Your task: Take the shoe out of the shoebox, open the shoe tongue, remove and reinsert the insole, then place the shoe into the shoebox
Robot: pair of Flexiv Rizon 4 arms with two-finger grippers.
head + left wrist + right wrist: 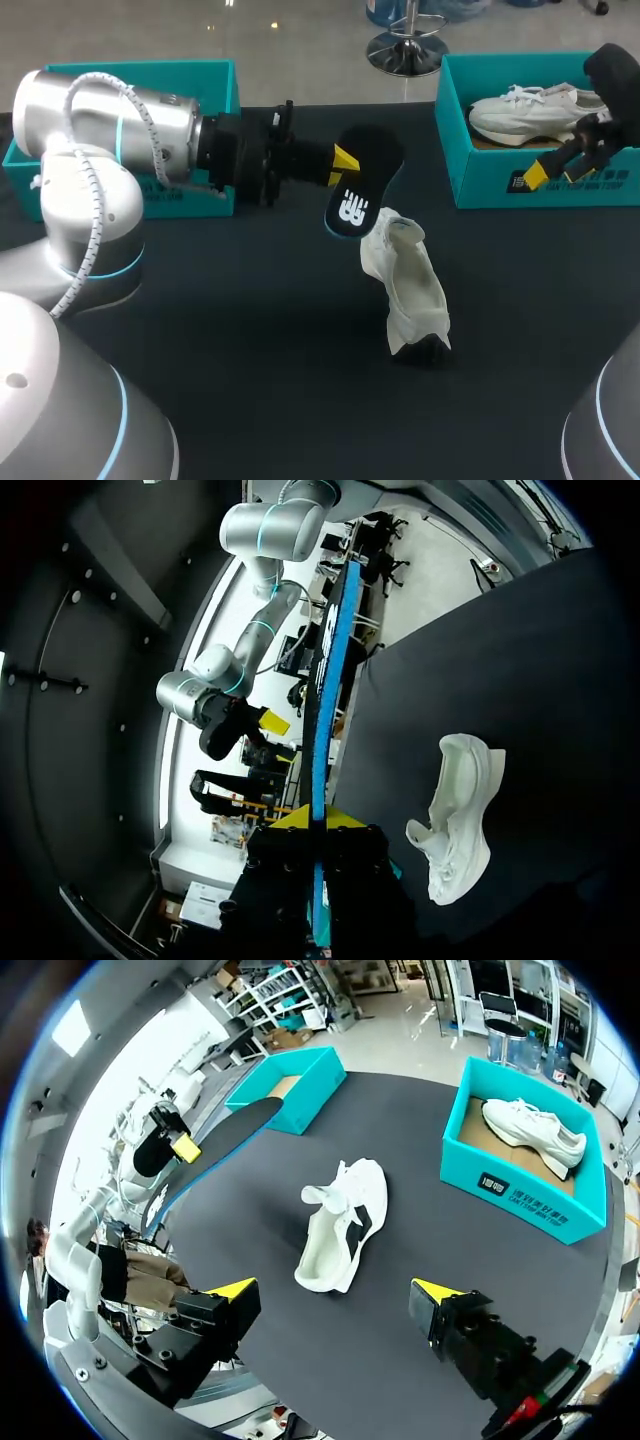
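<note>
My left gripper [345,165] is shut on a black insole [362,185] and holds it in the air above the table's middle. In the left wrist view the insole [325,680] shows edge-on, with a blue rim, between the yellow tips of the gripper [318,818]. The white shoe [405,285] [455,815] lies on the black table just below the insole, toe away from me; it also shows beside the left gripper and ahead of the right one [335,1225]. My right gripper [553,172] hangs open and empty at the front wall of the right shoebox [455,150]; its tips [335,1290] stand wide apart.
The right teal shoebox [520,1205] holds a second white shoe [535,110]. An empty teal shoebox [140,75] stands at the back left, partly behind my left arm [110,125]. Bare black table [250,330] lies in front of the shoe.
</note>
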